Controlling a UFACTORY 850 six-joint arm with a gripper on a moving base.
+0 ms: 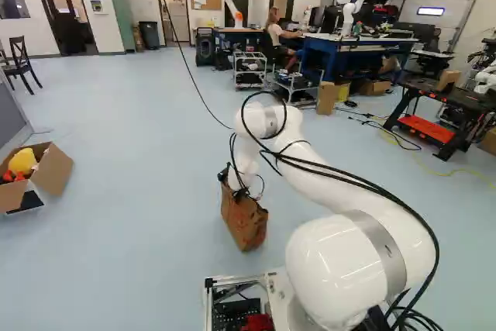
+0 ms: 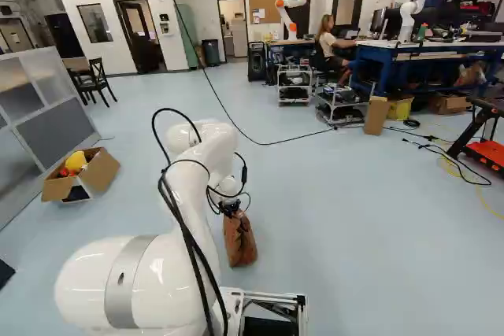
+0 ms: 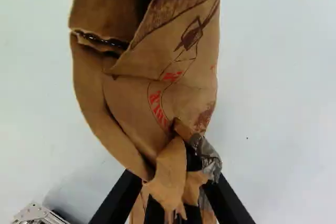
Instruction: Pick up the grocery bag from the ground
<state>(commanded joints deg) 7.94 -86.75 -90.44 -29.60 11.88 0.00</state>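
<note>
Red lettering (image 3: pixel 157 107) is printed on the grocery bag (image 3: pixel 128 111), where it is set along a curved line and broken by folds in the brown paper; single capitals are shown, but whole words cannot be read. A shorter piece of red print (image 3: pixel 171 75) is placed just beside that curve. On the far wall, papers (image 2: pixel 258 16) are posted on a corkboard (image 2: pixel 264 1), their contents too small to be read.

From behind the arm (image 1: pixel 318 185), base views face ahead, sharing floor (image 1: pixel 139 207); wrist view looks closely, probably downward
</note>
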